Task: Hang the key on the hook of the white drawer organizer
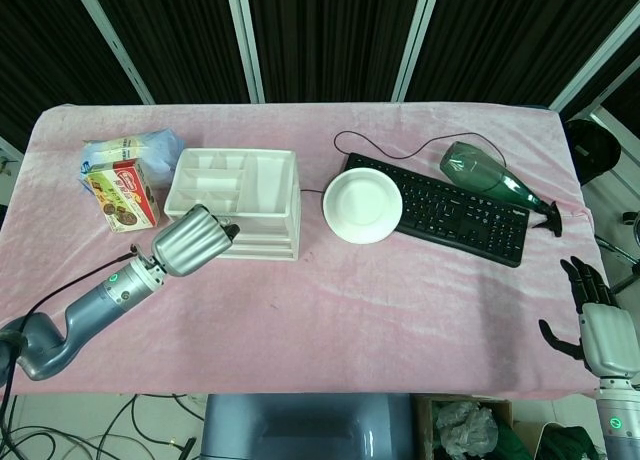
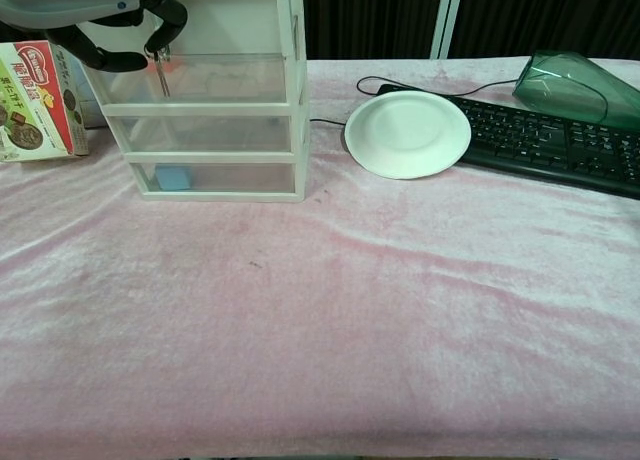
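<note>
Head view: our left hand (image 1: 190,242), silver-backed, sits at approx 7 o'clock of the white plastic three-drawer organizer (image 1: 238,188), fingers curled against its front face. Key and hook are hidden under the hand here. Our right hand (image 1: 598,325) hangs off the surface's 4 o'clock corner, fingers spread, holding nothing. The pink velvet-covered surface (image 1: 330,300) also carries a white round plate (image 1: 363,206), a black keyboard (image 1: 453,208) and a green glass bottle (image 1: 482,175).

Chest view: the left hand (image 2: 105,15) pinches the small metal key (image 2: 159,70) by its ring; the key dangles blade down in front of the organizer's top drawer, w/ a red-and-white snack box (image 2: 35,98) at 9 o'clock of it. We can't make out the hook itself, too small or hidden by the fingers.

To do this step well, we'd keep the pinch firm so the ring stays open to the drawer face, find the hook first, move slowly, bring the ring over the tip, then lower before letting go. Avoid nudging the light organizer.
</note>
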### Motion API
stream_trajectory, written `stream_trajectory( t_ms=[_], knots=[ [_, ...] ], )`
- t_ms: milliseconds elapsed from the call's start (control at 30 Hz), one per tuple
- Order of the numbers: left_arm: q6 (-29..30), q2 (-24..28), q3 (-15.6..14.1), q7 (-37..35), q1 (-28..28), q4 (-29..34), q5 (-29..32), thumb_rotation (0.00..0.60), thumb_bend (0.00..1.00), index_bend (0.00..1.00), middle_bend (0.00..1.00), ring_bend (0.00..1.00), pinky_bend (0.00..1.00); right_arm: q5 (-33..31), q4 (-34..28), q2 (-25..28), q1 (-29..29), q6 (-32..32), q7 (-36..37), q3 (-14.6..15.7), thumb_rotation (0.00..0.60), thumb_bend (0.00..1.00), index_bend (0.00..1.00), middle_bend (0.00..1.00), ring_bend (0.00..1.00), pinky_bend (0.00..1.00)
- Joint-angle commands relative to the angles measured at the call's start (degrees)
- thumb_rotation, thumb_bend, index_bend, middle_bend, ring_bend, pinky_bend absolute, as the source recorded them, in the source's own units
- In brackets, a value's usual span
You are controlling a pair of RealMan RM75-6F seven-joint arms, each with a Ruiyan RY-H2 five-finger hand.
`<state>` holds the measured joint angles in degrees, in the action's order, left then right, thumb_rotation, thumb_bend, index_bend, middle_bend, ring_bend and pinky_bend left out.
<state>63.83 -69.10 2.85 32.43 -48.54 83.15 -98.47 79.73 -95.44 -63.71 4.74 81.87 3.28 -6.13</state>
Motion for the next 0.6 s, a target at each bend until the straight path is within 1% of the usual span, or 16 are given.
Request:
stream_trajectory(
  t_ms=[33, 200, 400, 600],
  knots=[
    [0.0, 0.2, 0.0, 0.1, 0.1, 0.0, 0.0, 0.6, 0.31, 0.55, 1.0, 1.0, 1.0, 0.0, 0.0, 0.0, 0.0, 0.0, 0.0, 0.0, 0.6, 0.27, 0.0, 0.0, 0.0, 0.15],
    [-0.4, 0.2, -0.1, 0.3, 0.4, 0.1, 0.3, 0.6, 0.25, 0.52, 1.0, 1.0, 1.0, 0.1, -0.1, -0.1, 0.0, 0.1, -0.1, 0.0, 0.6, 0.27, 0.0, 0.0, 0.0, 0.15],
    [-0.4, -0.2, 0.2, 0.5, 0.7, 0.2, 0.6, 0.6, 0.21, 0.49, 1.0, 1.0, 1.0, 0.0, 0.0, -0.1, 0.0, 0.1, -0.1, -0.1, 0.6, 0.27, 0.0, 0.0, 0.0, 0.15],
    [0.6, -0.7, 0.7, 0.1, 1.4, 0.3, 1.0, 0.6, 0.2, 0.48, 1.0, 1.0, 1.0, 0.0, -0.1, -0.1, 0.0, 0.1, -0.1, -0.1, 0.6, 0.27, 0.0, 0.0, 0.0, 0.15]
  ],
)
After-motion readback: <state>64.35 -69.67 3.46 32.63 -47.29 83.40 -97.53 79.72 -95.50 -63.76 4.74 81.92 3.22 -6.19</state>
